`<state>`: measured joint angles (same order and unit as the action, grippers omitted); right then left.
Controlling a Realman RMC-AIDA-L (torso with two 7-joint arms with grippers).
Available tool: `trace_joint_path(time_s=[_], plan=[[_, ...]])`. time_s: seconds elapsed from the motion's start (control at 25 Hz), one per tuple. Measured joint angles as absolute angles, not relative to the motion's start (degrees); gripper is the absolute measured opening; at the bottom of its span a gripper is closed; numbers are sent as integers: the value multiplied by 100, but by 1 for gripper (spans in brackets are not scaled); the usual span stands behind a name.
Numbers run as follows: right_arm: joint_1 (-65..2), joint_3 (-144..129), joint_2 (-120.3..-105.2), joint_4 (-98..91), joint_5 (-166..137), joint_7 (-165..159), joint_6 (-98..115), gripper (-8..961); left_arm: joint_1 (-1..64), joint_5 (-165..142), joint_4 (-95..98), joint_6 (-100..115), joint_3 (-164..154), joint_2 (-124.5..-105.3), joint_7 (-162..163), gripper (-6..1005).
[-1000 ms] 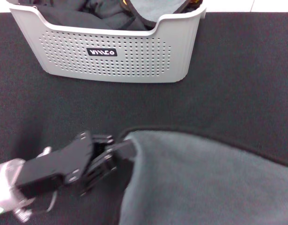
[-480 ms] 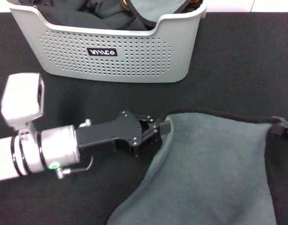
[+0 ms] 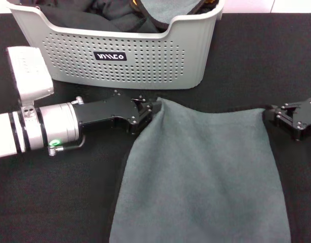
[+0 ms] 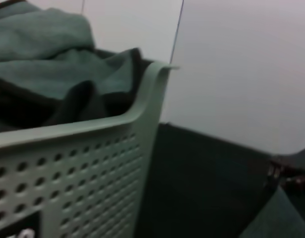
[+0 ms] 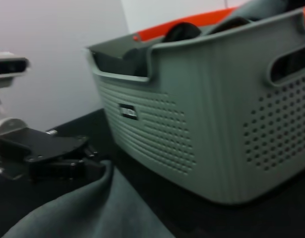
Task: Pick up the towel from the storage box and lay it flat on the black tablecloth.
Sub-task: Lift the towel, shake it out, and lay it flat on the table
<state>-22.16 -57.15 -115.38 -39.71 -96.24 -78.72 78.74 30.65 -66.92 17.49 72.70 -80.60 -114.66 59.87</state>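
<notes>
towel [image 3: 206, 172] spread on the black tablecloth [image 3: 54, 202] before the storage box [image 3: 120, 55]; left tool [image 3: 151, 112] and right tool [image 3: 270, 115] each pinch a far corner. keep corners taut, lower evenly.

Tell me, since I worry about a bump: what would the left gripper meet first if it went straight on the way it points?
Probably only the towel it grips; past that lies the right gripper, though depth is unclear.

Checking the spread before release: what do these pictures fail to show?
- Towel: near end cut off by the head view's lower edge.
- Its underside: hidden against the black tablecloth.
- Storage box contents: far part cropped at the top.
- Right gripper: grip on the corner hidden by cloth.
</notes>
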Motion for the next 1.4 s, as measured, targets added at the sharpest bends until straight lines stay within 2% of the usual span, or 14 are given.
trace_joint_path(time_s=[0.16, 0.28, 0.8, 1.2, 1.4], plan=[[-2503, -5798, -11550, -3604, -9649, -7877, 7472, 42, 3076, -7074, 1905, 6855, -8042, -11468, 5974, 22], [-2645, -5854, -11550, -3420, -9667, -7884, 7271, 42, 3084, -7431, 2008, 6506, -8042, -11542, 5957, 23], [-2667, -5967, -11543, -3469, -9962, -7956, 6848, 44, 2839, -8522, 3039, 6038, -8039, -11640, 5894, 28], [-2664, -6078, -11584, -3416, -9965, -7951, 6521, 45, 2363, -8535, 3580, 5405, -7997, -11942, 4680, 31], [-2681, -6088, -11589, -3435, -9964, -7973, 6477, 45, 2328, -8521, 3586, 5335, -7998, -11982, 4306, 33]])
